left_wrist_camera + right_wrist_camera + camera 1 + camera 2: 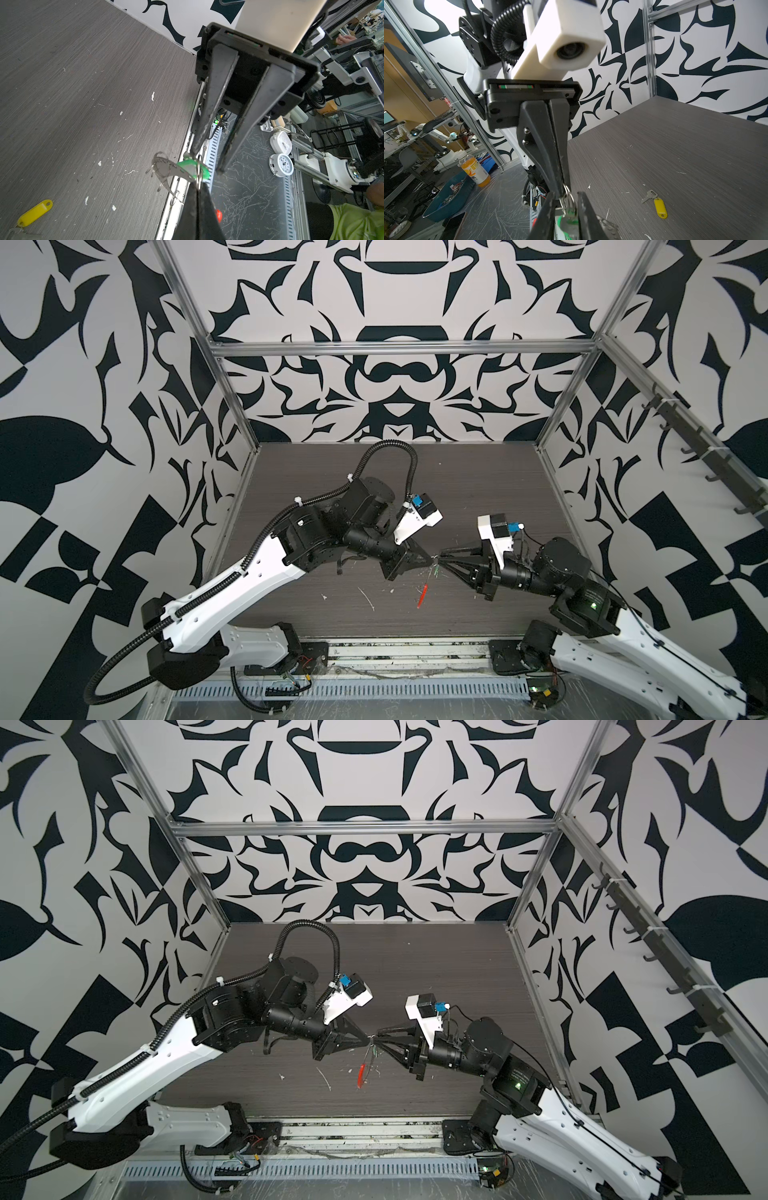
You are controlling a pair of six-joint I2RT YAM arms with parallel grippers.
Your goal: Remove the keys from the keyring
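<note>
My left gripper (562,188) is pinched shut on the wire of the keyring (423,595). The loop and its red sleeve hang below my fingertips, near the center in the lower half of both top views. My right gripper (206,159) meets it tip to tip from the right. Its jaws stand narrowly apart, astride the green tag (192,169) that hangs from the wire. I cannot tell whether they press on the tag. The green tag's key (164,169) juts out sideways, clear of both fingers. The yellow-tagged key (649,196) lies flat on the table (457,497), off the ring and well apart from both grippers. The table's front edge runs near, just below the hanging sleeve in both top views. Bare tabletop lies open above us in the frame, up to the back wall.
</note>
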